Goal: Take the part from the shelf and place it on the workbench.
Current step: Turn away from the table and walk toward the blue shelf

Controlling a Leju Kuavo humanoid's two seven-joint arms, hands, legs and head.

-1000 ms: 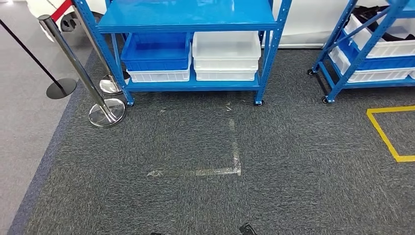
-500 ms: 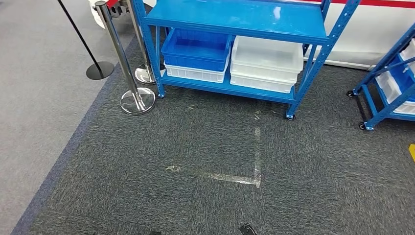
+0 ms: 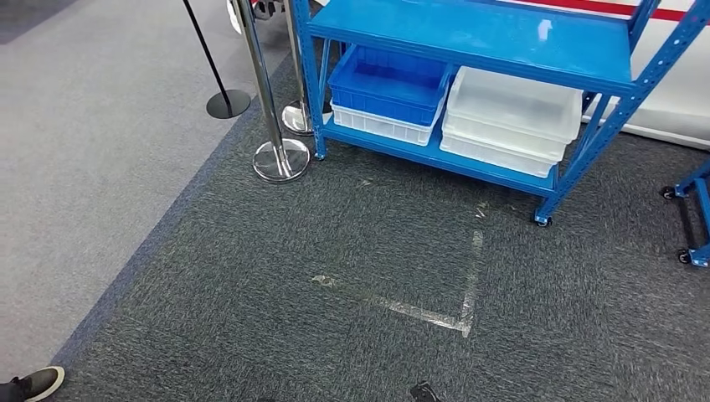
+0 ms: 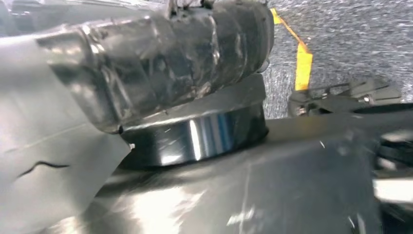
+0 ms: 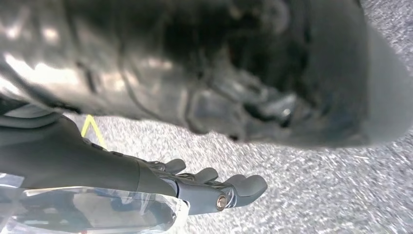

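Hanging right hand, fingers loosely apart, empty; left hand's state unclear.

The right hand is dark grey to black, with a smooth matte back and rounded, blunt fingertips. A small round metal pin sits at a finger's side, toward 5 o'clock. Clear, crinkled plastic film wraps the wrist cover behind it. In the left wrist view a grey ribbed cover, glossy under what looks like the same film, sits above a shiny black ring; the blur makes the wrapping hard to confirm. The surrounding panels are mostly scuffed dark grey to black, with a lighter grey one at left.
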